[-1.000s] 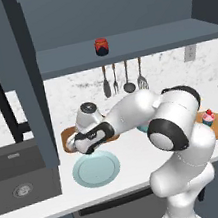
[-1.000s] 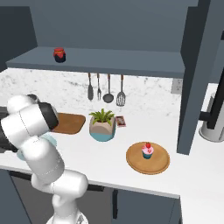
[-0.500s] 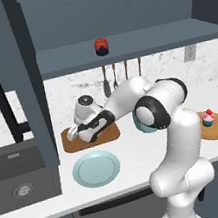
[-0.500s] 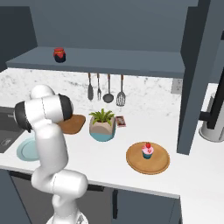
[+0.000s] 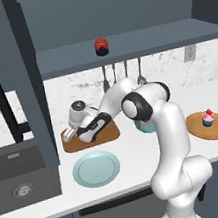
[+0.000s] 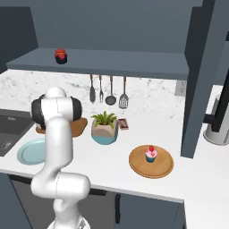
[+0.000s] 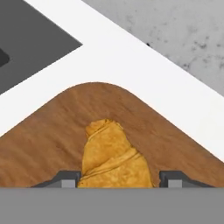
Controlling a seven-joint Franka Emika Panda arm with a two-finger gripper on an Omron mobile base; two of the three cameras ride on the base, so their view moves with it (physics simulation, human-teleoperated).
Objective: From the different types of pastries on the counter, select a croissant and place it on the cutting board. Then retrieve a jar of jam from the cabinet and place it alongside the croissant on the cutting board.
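While poised over the cutting board, the tool pinches the croissant between its 2 fingertips.

Golden-brown croissant, brown wood-grain cutting board, white counter.

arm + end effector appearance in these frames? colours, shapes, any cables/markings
Glossy white arm built of rounded, tubular links with dark grey joint discs, rising from a bulbous white base. No cables or markings visible. The wrist ends in a white cylindrical cap and a black hand. The end effector has two small dark grey, blocky fingertips with lighter grey faces.
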